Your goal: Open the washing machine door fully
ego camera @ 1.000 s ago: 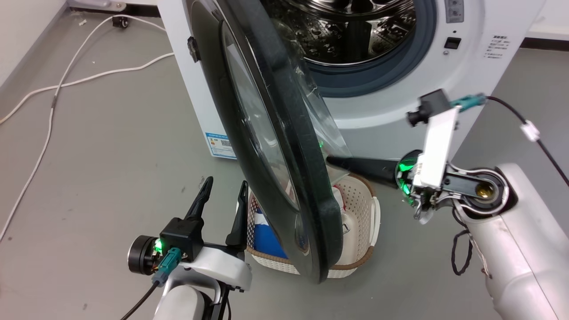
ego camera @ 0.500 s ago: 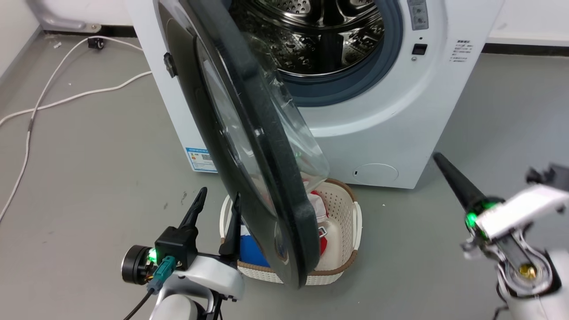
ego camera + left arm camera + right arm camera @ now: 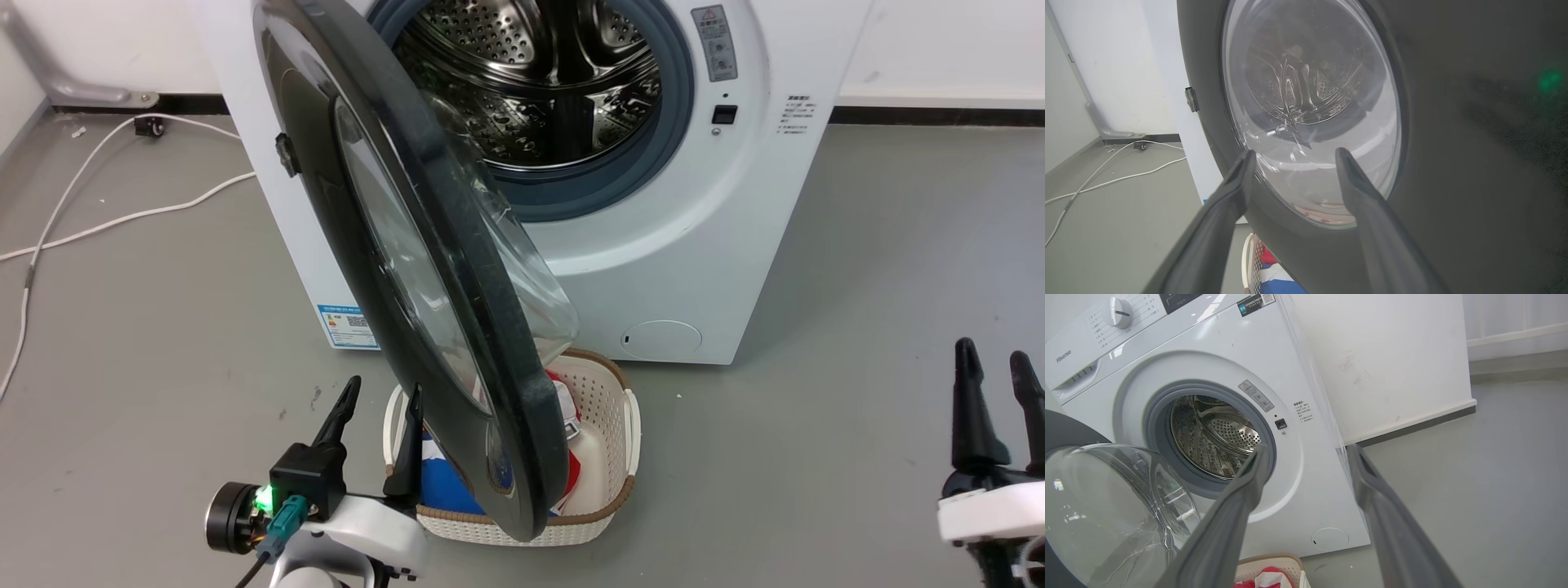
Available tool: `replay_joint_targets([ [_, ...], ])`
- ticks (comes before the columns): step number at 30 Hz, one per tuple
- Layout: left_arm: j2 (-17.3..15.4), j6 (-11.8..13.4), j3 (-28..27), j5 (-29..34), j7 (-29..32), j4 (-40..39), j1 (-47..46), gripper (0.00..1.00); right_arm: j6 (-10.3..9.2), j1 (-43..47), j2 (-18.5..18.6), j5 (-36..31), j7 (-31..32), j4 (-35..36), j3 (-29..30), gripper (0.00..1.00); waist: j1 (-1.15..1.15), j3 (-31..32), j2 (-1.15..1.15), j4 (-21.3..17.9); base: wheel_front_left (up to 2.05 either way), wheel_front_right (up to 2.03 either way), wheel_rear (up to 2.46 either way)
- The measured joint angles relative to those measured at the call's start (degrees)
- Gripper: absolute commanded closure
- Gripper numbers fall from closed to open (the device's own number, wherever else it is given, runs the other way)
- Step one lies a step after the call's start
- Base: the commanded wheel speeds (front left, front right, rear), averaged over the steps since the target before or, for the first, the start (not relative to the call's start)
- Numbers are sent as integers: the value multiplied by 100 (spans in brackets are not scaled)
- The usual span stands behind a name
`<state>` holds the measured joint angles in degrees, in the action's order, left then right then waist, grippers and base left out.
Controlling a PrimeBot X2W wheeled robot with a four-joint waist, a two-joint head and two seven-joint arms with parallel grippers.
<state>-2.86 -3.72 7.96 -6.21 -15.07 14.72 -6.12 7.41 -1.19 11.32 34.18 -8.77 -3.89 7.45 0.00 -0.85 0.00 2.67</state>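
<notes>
The washing machine door (image 3: 408, 261) was seen swung about halfway out from the washing machine (image 3: 694, 269) on its left hinge, over a cream laundry basket (image 3: 608, 392) on the floor. The left claw (image 3: 384, 385) was held parted and empty just beside the door's outer face, likely so the rim could be drawn wider. The right claw (image 3: 992, 349), parted and empty, was set well apart.

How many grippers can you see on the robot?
2. The left gripper is at the lower left, beside the washing machine door. The right gripper is at the lower right, over the floor.
</notes>
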Motion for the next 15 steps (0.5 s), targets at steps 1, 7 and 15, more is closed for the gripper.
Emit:
replay_joint_targets([
  [1, -1, -1, -19, 1, 0, 1, 3, 0, 0, 23, -110, -283, 27, 115, 78, 0, 0, 8, 0, -16, 0, 0, 0],
  [7, -1, -32, -85, 40, 0, 20, 26, 0, 8, 376, -509, -2037, 274, 869, 202, 0, 0, 55, 0, -93, 0, 0, 0],
  [15, -1, -82, -192, 101, 0, 36, 26, 0, 9, 933, -776, -2758, 291, 1011, -248, 0, 0, 76, 0, -148, 0, 0, 0],
])
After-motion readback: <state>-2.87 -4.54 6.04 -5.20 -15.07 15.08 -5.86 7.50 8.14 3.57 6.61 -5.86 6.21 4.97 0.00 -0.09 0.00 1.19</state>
